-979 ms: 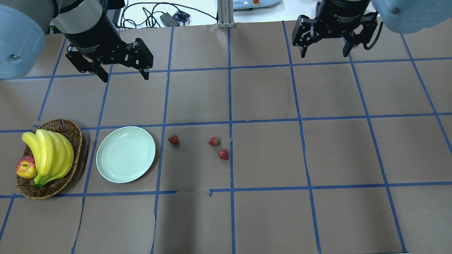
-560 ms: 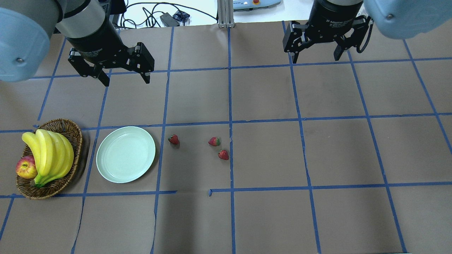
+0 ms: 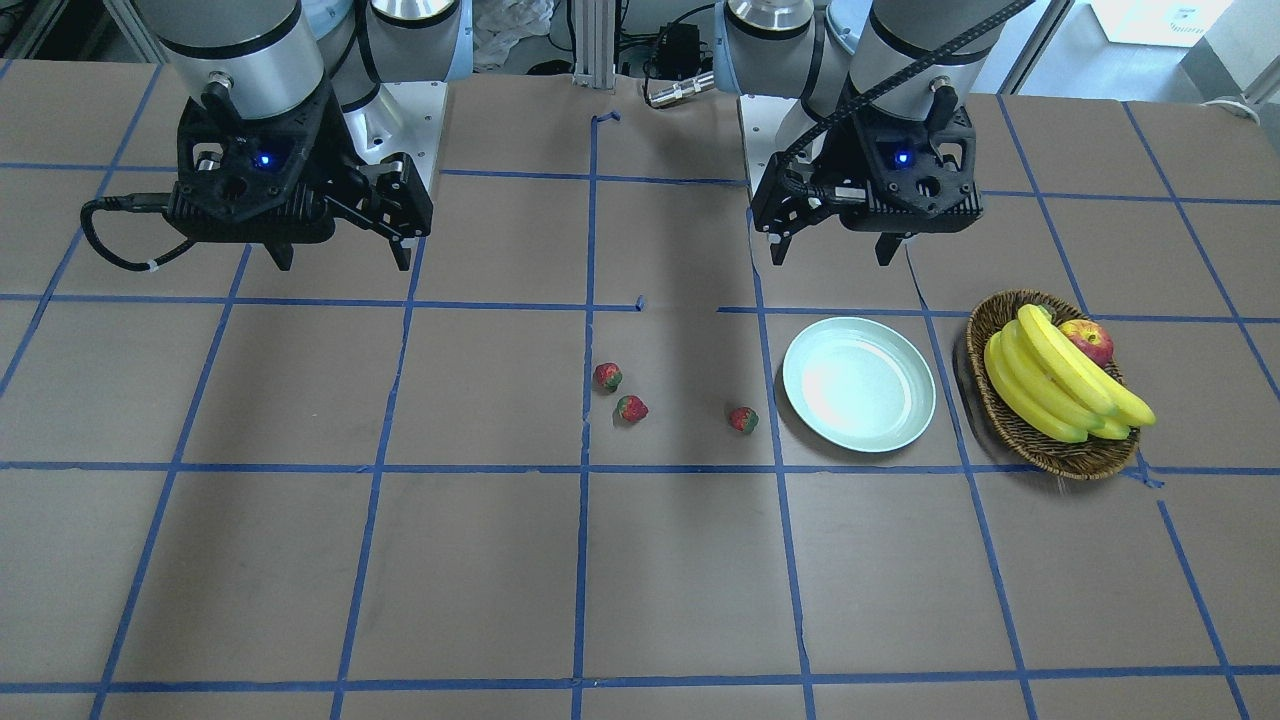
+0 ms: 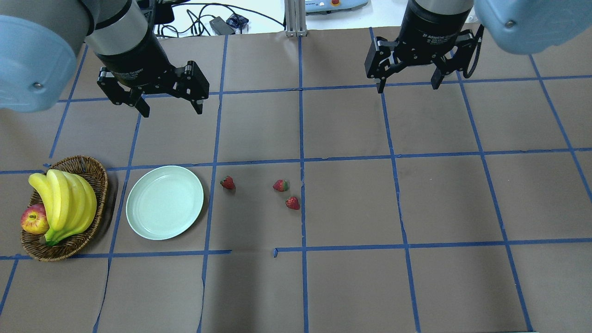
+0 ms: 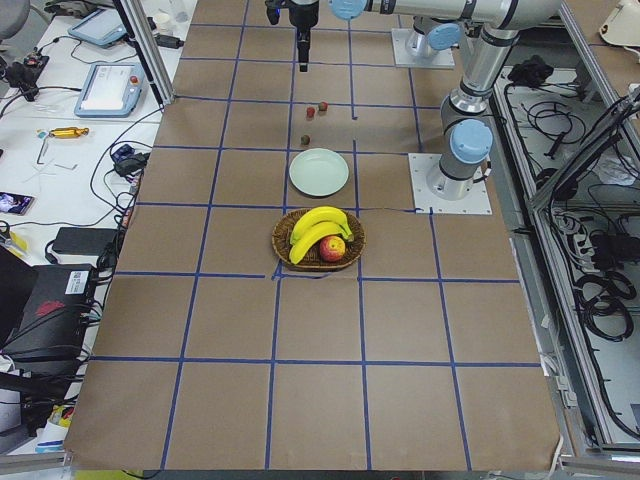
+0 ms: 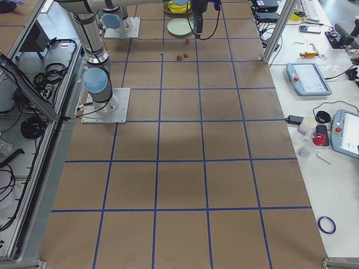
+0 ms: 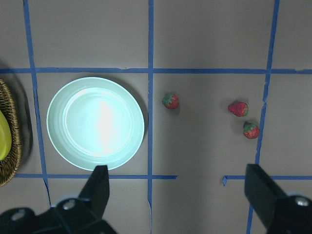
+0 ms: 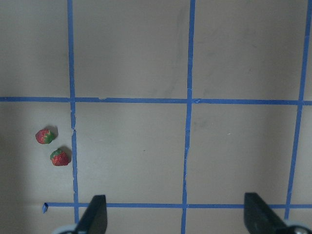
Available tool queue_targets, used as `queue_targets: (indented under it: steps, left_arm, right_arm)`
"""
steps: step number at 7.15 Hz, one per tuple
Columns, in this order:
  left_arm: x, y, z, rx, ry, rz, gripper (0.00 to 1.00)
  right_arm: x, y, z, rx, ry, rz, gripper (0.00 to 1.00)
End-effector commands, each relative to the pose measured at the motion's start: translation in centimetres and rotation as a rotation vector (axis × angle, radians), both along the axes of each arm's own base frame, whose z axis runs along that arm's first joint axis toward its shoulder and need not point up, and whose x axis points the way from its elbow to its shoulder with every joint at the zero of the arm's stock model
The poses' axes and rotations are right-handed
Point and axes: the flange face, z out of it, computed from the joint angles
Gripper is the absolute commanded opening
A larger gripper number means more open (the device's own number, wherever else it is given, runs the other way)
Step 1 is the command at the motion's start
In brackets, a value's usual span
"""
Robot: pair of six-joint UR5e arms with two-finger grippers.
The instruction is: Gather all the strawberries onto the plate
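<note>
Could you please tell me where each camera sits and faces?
Front-facing: across the table, facing the robot; left gripper on view's right, right gripper left.
Overhead: behind the robot, looking down; grippers, plate, strawberries.
Exterior left: table's left end; left arm near.
Exterior right: opposite end; right arm near.
Left wrist: down on plate; own fingers show.
Right wrist: down on table; own fingers show.
Shared: both wrists see the same two strawberries.
</note>
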Motion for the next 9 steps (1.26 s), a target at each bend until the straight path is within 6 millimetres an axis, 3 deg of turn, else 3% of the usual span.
queue_targets:
  steps: [1, 5, 6, 7, 9]
  left_arm:
    - [-0.1, 0.1, 0.1, -0.001, -0.001, 0.001, 1.00]
    - [-0.1, 0.3, 0.2, -0.004, 0.000, 0.000, 1.00]
    - [-0.1, 0.0, -0.5, 0.011, -0.002, 0.000, 1.00]
    - [-0.5, -0.4, -3.7, 0.068, 0.003, -0.023, 1.00]
    - [-2.8, 0.1, -12.1, 0.058, 0.004, -0.060, 1.00]
  right_arm:
    - [0.0, 0.2, -0.2, 0.014, 0.000, -0.005, 1.00]
    - [0.0, 0.2, -0.2, 0.014, 0.000, -0.010, 1.00]
    - [0.0, 0.2, -0.2, 0.014, 0.000, -0.010, 1.00]
    - [0.0, 0.2, -0.2, 0.014, 0.000, -0.010, 1.00]
    - [-0.1, 0.0, -0.2, 0.013, -0.001, -0.012, 1.00]
